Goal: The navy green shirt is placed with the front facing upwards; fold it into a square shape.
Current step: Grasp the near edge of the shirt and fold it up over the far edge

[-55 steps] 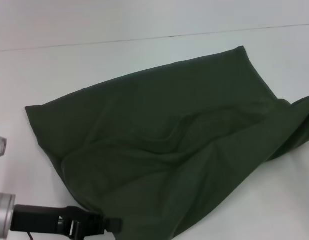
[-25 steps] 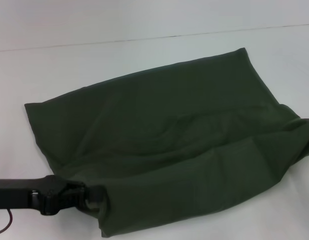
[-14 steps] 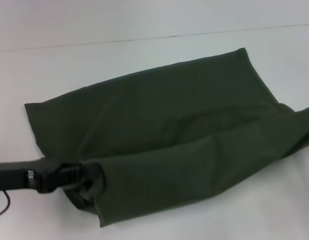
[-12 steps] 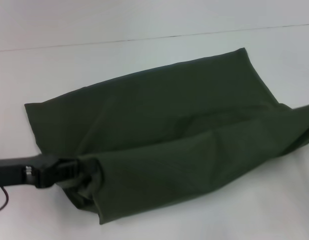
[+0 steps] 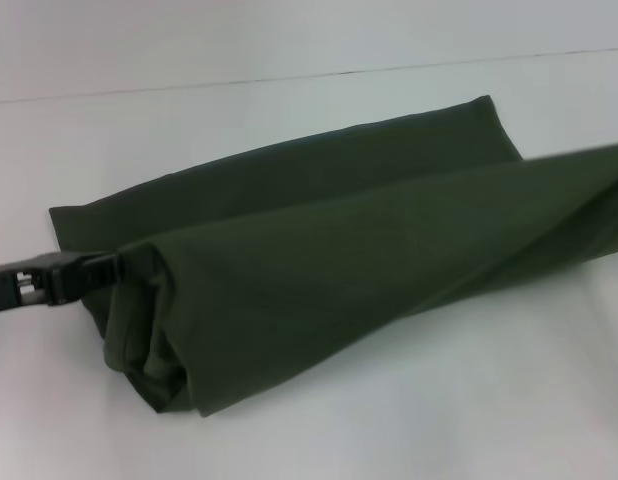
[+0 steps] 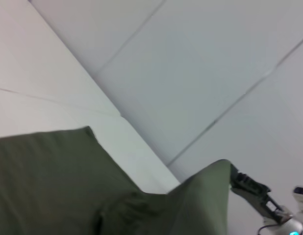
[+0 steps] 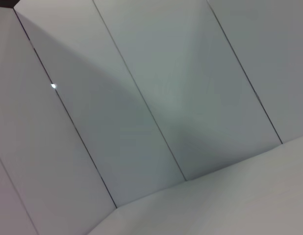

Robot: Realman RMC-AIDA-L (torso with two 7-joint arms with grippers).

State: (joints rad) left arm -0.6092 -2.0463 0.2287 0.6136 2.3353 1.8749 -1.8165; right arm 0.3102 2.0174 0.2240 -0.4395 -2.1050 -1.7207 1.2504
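Navy green shirt [image 5: 339, 260] on white table [image 5: 469, 400], pale panel walls [image 7: 156, 88].

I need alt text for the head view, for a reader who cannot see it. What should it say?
A dark green shirt lies on a white table, its near edge lifted into a taut fold stretching across the picture. The left hand grips the fold's left end; the right end runs out of the picture.

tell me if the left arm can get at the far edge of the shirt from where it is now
Probably not yet: the left gripper is shut on the navy green shirt, holding up the near fold.
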